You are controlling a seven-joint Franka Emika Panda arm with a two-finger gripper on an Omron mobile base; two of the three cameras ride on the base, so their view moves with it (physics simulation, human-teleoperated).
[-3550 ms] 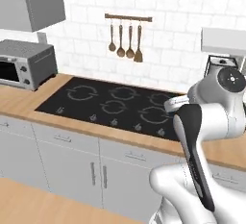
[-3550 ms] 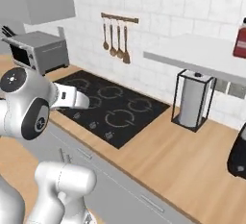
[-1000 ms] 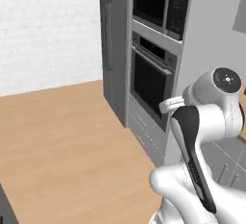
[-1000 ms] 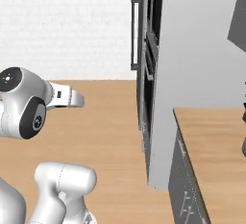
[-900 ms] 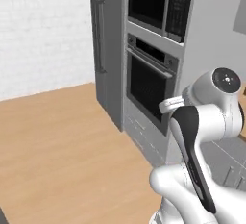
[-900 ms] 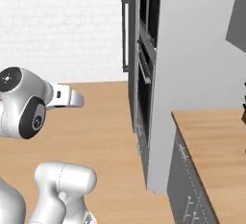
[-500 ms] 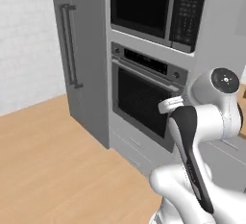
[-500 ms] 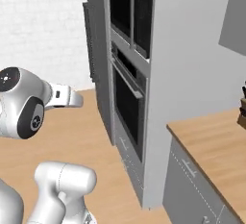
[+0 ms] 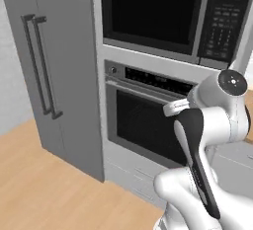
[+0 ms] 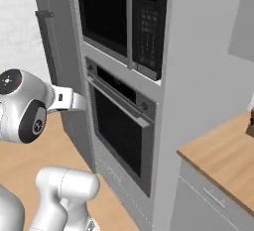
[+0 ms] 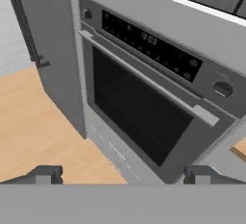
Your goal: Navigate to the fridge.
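You are on a pale wood floor facing a tall grey appliance wall. The fridge stands at the left of that wall, just beside the oven with the microwave stacked above it; in the right base view the fridge sits beyond the oven column, seen edge-on. Its two thin dark handles run vertically, flanking the centre seam. In the hand view the gripper points mostly at the oven door, with the jaws wide apart and holding nothing. You are not yet squared on the fridge, so I judge the base needs to go further left. The fridge looks rigid and heavy, its matte doors offering no purchase; if you ever need to open it, take a bar handle around mid-height, not the door edge.
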